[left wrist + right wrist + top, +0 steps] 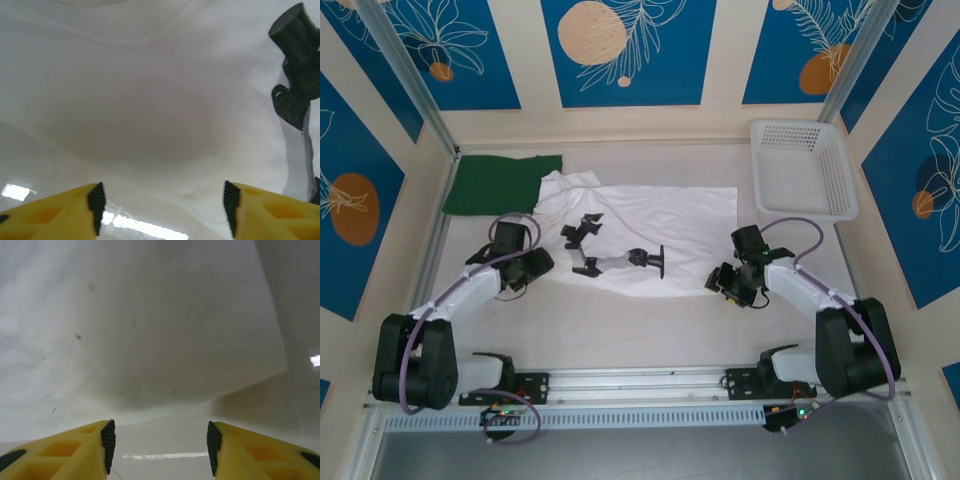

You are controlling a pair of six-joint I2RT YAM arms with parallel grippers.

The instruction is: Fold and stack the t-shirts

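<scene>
Cloth looks limp and light (white t-shirt (665,215)); I'd pinch its near hem corners; left hand (160,202) and right hand (159,440) gape, empty.

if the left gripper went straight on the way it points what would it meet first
Most likely the white t-shirt, whose near edge lies just ahead of the left gripper; depth is hard to judge.

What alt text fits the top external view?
A white t-shirt with a black print lies spread flat mid-table, the left pincer at its left edge and the right pincer at its right edge. A dark green t-shirt lies far left, a white mesh basket far right.
</scene>
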